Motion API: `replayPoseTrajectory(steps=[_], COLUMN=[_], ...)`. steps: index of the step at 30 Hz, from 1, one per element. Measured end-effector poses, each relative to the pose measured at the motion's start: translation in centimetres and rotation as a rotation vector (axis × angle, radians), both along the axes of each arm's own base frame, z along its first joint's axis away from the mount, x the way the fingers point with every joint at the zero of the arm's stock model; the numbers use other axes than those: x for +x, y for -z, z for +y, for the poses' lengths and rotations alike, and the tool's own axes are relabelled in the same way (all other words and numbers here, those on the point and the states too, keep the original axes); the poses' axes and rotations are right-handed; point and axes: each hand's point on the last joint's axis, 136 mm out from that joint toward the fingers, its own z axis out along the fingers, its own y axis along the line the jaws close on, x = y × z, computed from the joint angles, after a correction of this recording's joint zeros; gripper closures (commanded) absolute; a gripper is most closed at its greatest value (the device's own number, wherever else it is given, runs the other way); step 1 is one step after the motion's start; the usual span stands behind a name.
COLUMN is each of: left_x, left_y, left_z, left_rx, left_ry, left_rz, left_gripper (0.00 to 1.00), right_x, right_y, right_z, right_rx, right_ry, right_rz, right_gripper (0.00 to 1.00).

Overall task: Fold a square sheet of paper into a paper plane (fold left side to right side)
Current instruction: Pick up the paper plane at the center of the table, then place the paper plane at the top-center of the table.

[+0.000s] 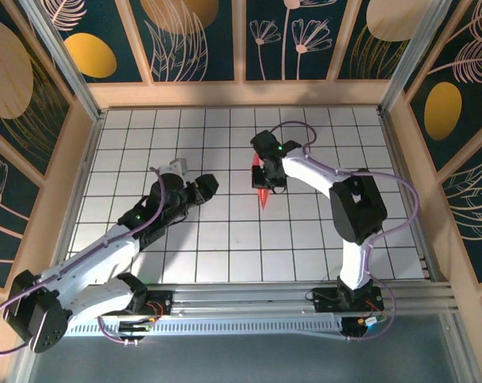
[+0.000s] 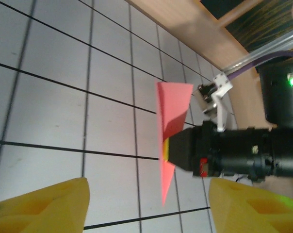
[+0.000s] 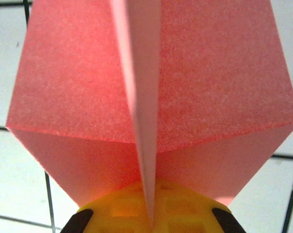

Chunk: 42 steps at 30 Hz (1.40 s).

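Salmon-pink paper plane sits pinched along its centre crease by the right gripper, apparently to hold the folds shut; left gripper, spread and empty, faces it from nearby.

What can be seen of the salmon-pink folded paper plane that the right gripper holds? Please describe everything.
The salmon-pink folded paper plane is thin matte paper, shaped as a narrow dart with one wide end and one sharp tip. Two flat wings spread from a raised central fold, with crisp creases. The right gripper is shut on that fold near the middle, over the white tiled table.
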Motion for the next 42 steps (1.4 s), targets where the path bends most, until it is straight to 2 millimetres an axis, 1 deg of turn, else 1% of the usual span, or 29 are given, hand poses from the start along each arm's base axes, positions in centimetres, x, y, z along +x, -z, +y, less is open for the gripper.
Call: replayPoseTrajectory(steps=[3, 5, 8, 13, 18, 25, 32, 39, 42], left_x=[-0.7, -1.2, -1.8, -2.4, -2.6, -2.7, -2.6, -2.4, -2.4], left_y=[0.8, 1.4, 2.0, 2.1, 2.1, 3.1, 4.1, 4.5, 4.6], left_z=[1.6, 2.6, 3.8, 5.4, 6.0, 6.0, 5.6, 5.2, 5.1], left_rx=[0.045, 0.069, 0.089, 0.101, 0.106, 0.125, 0.138, 0.141, 0.140], left_ry=[-0.037, -0.059, -0.089, -0.134, -0.155, -0.151, -0.134, -0.123, -0.121], left_rz=[0.000, -0.001, -0.006, -0.027, -0.037, -0.013, 0.014, 0.026, 0.031], left_gripper=[0.28, 0.25, 0.21, 0.20, 0.20, 0.20, 0.19, 0.19, 0.19], right_x=[2.2, 3.3, 4.9, 6.5, 7.8, 8.6, 8.6, 8.8, 8.8], right_y=[-0.3, -0.3, -0.3, 0.9, 2.2, 3.4, 4.8, 4.8, 4.8], right_z=[-0.1, -0.3, -0.1, 0.2, -0.8, -2.1, -2.2, -2.3, -2.4], right_rx=[-0.018, -0.032, -0.046, -0.077, -0.104, -0.120, -0.131, -0.132, -0.131], right_ry=[0.008, 0.015, 0.012, -0.006, 0.006, 0.035, 0.037, 0.040, 0.041], right_rz=[-0.009, -0.007, -0.008, 0.021, 0.061, 0.096, 0.123, 0.123, 0.124], right_gripper=[1.00, 1.00, 1.00, 1.00, 1.00, 1.00, 1.00, 1.00, 0.98])
